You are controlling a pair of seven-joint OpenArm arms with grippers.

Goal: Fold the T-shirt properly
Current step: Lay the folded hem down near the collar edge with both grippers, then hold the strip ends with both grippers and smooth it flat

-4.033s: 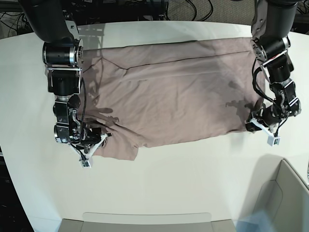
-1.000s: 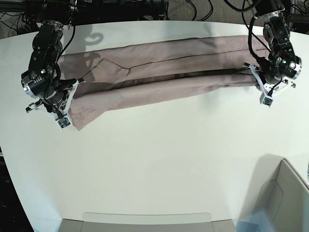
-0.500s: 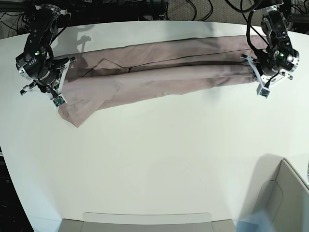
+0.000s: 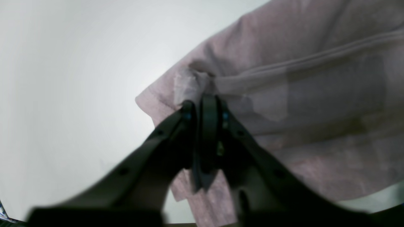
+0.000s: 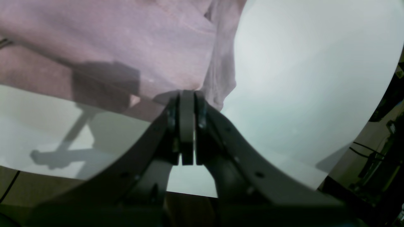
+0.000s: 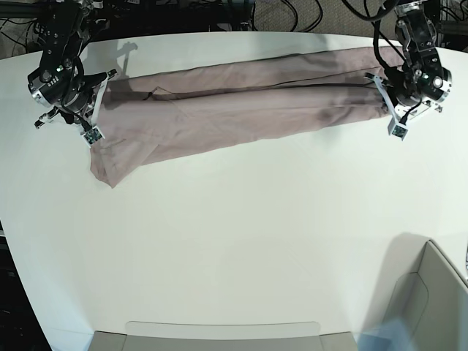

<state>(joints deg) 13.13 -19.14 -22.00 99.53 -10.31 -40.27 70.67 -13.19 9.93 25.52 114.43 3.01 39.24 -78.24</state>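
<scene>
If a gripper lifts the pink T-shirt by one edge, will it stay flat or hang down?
The T-shirt would probably hang limp: it lies in soft wrinkled folds, and its loose corner droops beside the left gripper. It likely slides easily on the smooth white table.

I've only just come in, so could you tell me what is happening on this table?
A two-armed robot is folding a pink T-shirt on a white table. The shirt lies as a long doubled band along the far edge. The right gripper is shut on one end; the left gripper sits at the other end, fabric bunched at its tips.
</scene>
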